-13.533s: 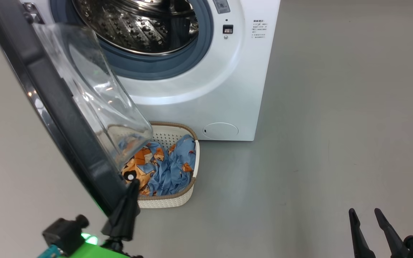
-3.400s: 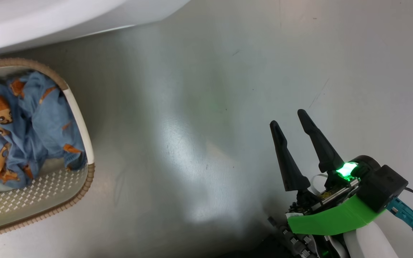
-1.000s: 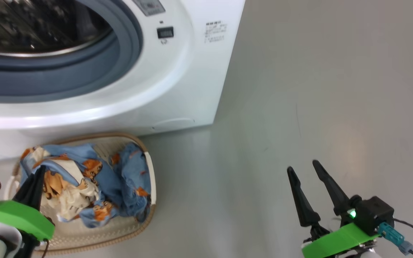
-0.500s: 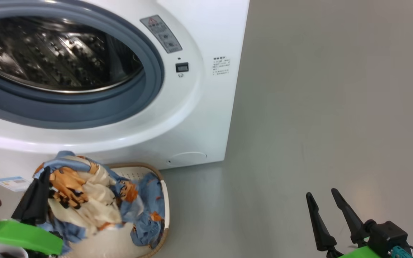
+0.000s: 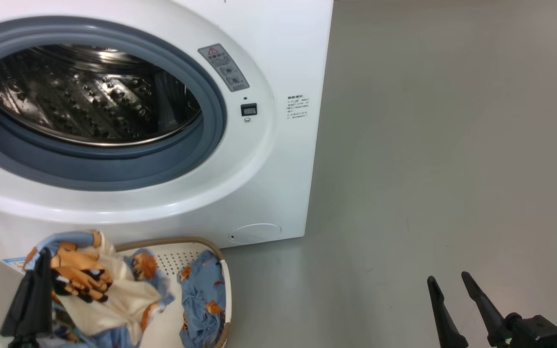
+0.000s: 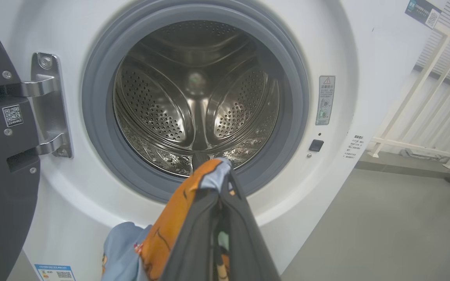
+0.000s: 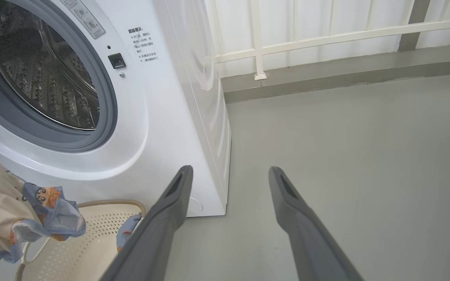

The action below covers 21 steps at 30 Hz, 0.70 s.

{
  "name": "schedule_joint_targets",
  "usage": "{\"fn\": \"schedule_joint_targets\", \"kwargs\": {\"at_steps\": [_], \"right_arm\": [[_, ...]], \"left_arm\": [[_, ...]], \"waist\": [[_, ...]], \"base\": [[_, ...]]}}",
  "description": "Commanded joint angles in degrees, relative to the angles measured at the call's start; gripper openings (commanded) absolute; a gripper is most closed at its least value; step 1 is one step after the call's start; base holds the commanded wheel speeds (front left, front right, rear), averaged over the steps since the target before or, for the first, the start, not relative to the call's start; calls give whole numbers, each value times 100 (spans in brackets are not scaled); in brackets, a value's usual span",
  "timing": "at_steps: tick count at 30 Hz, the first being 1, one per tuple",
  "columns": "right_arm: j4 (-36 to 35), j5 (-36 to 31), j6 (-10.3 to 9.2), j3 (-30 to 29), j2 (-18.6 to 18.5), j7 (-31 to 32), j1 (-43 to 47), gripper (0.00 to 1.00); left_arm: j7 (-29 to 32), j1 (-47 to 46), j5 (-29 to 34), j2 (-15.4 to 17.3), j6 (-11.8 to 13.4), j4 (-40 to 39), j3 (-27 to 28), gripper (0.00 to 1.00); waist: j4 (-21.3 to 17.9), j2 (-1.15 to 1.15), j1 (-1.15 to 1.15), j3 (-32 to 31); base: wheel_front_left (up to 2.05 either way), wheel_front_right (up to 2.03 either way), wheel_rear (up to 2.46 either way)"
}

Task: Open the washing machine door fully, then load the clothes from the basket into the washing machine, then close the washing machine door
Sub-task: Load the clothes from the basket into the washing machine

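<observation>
the left gripper (image 5: 36, 290) is clamping part of the clothes (image 5: 95, 285), holding it above the basket (image 5: 224, 285) in front of the washing machine (image 5: 283, 169), its door (image 6: 2, 175) standing open. the right gripper (image 5: 448, 278) is hanging spread open over the floor (image 5: 428, 145).
</observation>
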Motion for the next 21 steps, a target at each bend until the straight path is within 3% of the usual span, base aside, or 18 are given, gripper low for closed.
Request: {"fn": "schedule_joint_targets", "kwargs": {"at_steps": [1, 9, 21], "right_arm": [[-160, 19, 35, 116, -84, -69, -10, 100], [-188, 22, 35, 95, -62, -69, 38, 100], [-237, -30, 35, 214, 58, -69, -113, 100]], "left_arm": [[-37, -114, 61, 97, 10, -200, 269, 0], [-37, -232, 31, -85, 10, -369, 383, 0], [-37, -2038, 17, 258, 10, -381, 840, 0]], "waist": [[-5, 0, 0, -5], [-30, 0, 0, 18], [-212, 0, 0, 328]], "base": [[0, 0, 0], [0, 0, 0], [0, 0, 0]]}}
